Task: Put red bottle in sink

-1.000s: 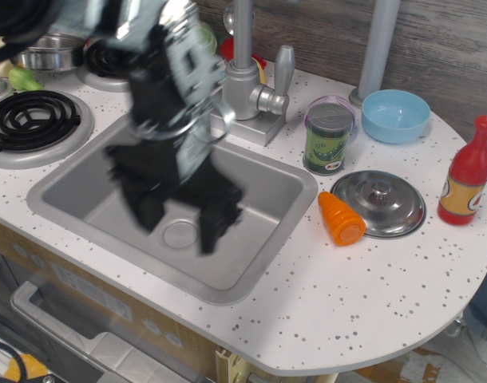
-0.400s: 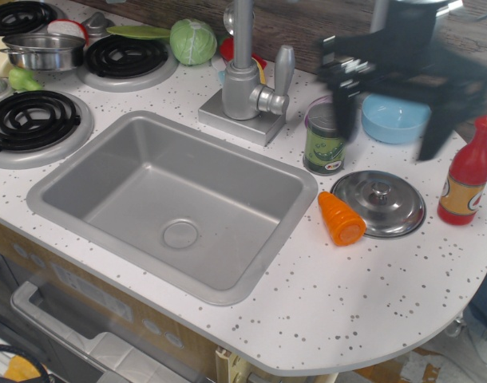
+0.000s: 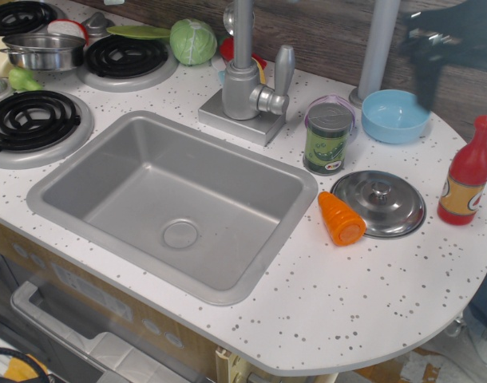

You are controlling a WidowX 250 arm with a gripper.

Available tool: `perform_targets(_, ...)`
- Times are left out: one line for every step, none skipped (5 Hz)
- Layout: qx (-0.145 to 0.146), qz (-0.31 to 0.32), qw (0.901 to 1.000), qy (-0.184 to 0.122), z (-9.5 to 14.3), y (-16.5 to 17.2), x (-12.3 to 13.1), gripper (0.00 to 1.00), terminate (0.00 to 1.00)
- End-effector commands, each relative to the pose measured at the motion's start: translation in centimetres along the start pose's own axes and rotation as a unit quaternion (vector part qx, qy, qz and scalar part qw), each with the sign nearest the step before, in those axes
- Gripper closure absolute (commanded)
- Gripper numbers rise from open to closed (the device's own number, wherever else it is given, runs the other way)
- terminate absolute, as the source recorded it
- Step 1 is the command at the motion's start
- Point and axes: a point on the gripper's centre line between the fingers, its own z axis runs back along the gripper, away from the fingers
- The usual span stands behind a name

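Observation:
The red bottle (image 3: 468,172) stands upright at the right edge of the white speckled counter, with a red cap and an orange-yellow label. The grey sink (image 3: 132,179) lies left of centre and holds nothing; its round drain (image 3: 180,234) shows. My gripper (image 3: 465,80) is a black, blurred shape at the top right, above and behind the bottle and not touching it. One finger (image 3: 425,84) hangs down beside the blue bowl; the other is cut off by the frame edge. The jaws look wide apart and hold nothing.
A light-blue bowl (image 3: 395,115), a green-labelled can (image 3: 327,136), a steel lid (image 3: 378,203) and an orange toy carrot (image 3: 340,218) lie between bottle and sink. The faucet (image 3: 247,76) stands behind the sink. Stove burners (image 3: 32,120) and a pot (image 3: 45,50) are at left.
My gripper has swung from over the sink across to the right and up, and now sits at the top right above the bottle. Nothing on the counter has moved.

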Motion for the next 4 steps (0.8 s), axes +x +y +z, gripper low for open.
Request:
perform_targets(-0.004, -0.001, 0.9998, -0.020, 1.1, -2.5, 2.9, 0.00, 0.00)
perform_targets(-0.025, -0.014, 0.9994, -0.019, -0.5, -2.6, 4.1, 0.00, 0.00)
perform_targets(-0.035, -0.024, 0.9988, -0.025, -1.4, -2.3, 4.9, 0.00, 0.00)
perform_targets(-0.044, -0.036, 0.9979, -0.031, -2.2, -2.3, 5.1, 0.00, 0.00)
